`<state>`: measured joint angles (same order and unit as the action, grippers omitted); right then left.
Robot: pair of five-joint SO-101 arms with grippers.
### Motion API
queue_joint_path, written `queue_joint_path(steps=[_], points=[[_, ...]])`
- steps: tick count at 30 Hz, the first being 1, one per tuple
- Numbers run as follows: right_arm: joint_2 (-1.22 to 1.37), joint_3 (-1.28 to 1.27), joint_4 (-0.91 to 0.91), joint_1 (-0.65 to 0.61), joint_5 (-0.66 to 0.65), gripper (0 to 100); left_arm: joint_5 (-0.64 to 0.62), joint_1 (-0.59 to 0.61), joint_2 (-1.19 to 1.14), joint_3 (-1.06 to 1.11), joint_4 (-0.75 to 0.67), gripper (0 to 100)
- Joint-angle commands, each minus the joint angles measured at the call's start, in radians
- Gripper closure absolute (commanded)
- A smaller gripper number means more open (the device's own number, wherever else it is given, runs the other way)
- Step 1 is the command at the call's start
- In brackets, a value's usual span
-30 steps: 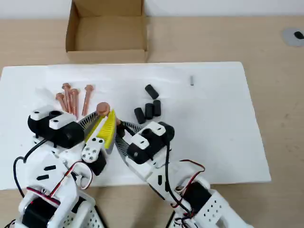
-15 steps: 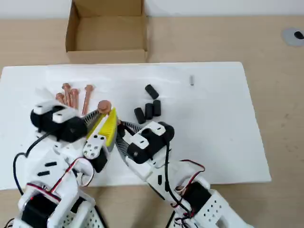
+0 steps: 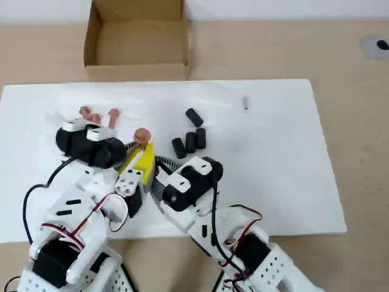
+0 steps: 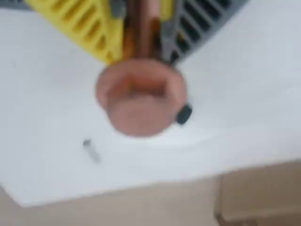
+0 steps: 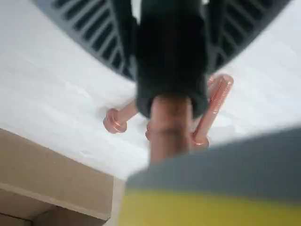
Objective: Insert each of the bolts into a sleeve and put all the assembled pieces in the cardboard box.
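I have the left gripper (image 3: 143, 157) clamped on a copper bolt (image 4: 138, 96). Its yellow jaw and grey jaw pinch the shank just behind the head, so the threaded end stays free to go into something. The head points to the far side of the table, and the shank runs back toward the near right.

The right gripper (image 5: 171, 56) meets it there, its two grey jaws closed on a black sleeve (image 5: 171, 80). It holds the sleeve by its sides, so the bore is open toward the bolt. In the right wrist view the shank lines up with the sleeve's mouth and its end appears to sit just inside. I judge the insertion to be under way but not seated, since a long stretch of bare shank shows between the head and the sleeve.

Both pieces are held above the white mat (image 3: 273, 170), near its left-centre, where the two arms can reach each other.

The loose bolts (image 3: 113, 114) lie on the mat to the far left, partly hidden behind the left arm. The spare sleeves (image 3: 189, 142) lie in a cluster to the right of the held pair. The cardboard box (image 3: 91, 42) sits off the mat on its far side, to the left, and I see no assembled piece in it.
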<state>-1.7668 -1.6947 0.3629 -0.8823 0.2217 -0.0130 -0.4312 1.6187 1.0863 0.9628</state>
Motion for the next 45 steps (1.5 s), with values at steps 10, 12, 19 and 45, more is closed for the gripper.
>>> queue_joint_path(steps=[10, 12, 19, 45], points=[[-0.021, 0.001, -0.005, 0.007, 0.003, 98.9, -0.078, 0.086, -0.008, -0.112, 0.106, 87], [-0.021, 0.001, -0.005, 0.025, 0.003, 98.9, -0.078, 0.106, -0.01, -0.138, 0.144, 86], [-0.021, 0.001, -0.008, 0.096, 0.003, 98.9, -0.074, 0.112, -0.012, -0.25, 0.287, 85], [1.015, 0.816, -0.192, 0.372, -0.097, 98.9, -0.055, 0.743, -1.069, -0.532, 0.026, 85]])
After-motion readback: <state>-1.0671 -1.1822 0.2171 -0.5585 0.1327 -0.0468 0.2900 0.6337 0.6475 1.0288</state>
